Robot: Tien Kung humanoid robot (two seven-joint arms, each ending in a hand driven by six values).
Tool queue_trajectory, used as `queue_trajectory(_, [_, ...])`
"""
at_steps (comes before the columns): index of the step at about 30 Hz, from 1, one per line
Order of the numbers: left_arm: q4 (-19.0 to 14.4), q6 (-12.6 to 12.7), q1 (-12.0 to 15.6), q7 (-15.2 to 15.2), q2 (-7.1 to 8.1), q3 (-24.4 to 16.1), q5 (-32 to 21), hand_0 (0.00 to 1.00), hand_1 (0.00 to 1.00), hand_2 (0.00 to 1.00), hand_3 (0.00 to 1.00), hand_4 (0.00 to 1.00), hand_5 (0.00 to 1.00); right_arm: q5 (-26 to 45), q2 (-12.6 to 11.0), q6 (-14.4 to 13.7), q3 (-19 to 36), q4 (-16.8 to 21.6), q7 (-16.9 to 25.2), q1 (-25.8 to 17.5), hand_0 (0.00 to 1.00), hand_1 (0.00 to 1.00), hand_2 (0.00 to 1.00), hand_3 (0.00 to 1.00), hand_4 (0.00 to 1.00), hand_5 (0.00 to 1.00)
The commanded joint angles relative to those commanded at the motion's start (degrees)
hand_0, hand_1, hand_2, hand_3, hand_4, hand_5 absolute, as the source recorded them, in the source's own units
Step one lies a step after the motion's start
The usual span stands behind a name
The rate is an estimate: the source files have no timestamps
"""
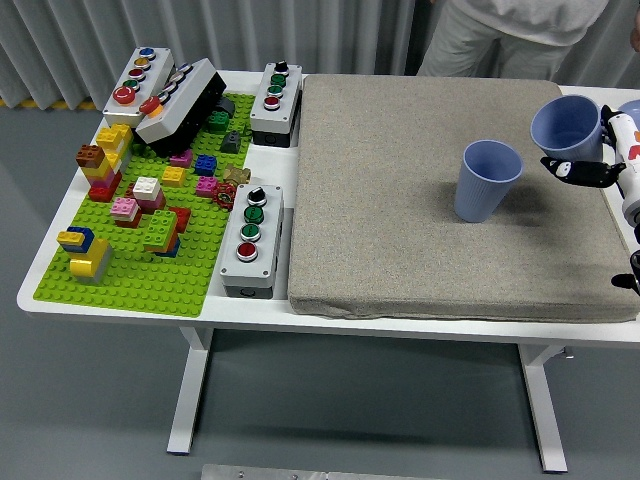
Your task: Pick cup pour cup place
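A blue cup [484, 180] stands upright on the grey mat [400, 190], right of its middle. My right hand [600, 160] comes in from the right edge and is shut on a second blue cup [566, 128]. It holds that cup above the mat's right edge, tilted a little toward the standing cup. The two cups are apart. My left arm is out of view.
A green brick plate [140, 280] with several coloured bricks lies at the left. Button boxes [250, 240] stand beside it and at the back left [160, 90]. A person [520, 35] stands at the far side. A plate's edge [630, 108] shows at the right.
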Motion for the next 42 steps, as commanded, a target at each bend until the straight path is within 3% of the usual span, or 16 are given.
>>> queue_trajectory(23, [-0.1,0.1,0.2,0.1,0.08,-0.2,0.1,0.876,0.844,0.925,0.810,0.643,0.880,-16.4,-0.1,-2.4,-1.8,3.4,-3.7,-0.1,0.734,0.629,0.534,0.621,0.792,0.114])
queue_trajectory(42, [0.0,0.1,0.0,0.1,0.08,-0.2,0.1,0.876,0.844,0.924,0.810,0.642,0.882,-16.8,0.2,-3.0,-2.6,5.1,-4.3,-0.4,0.736,0.629,0.532,0.618,0.791,0.115])
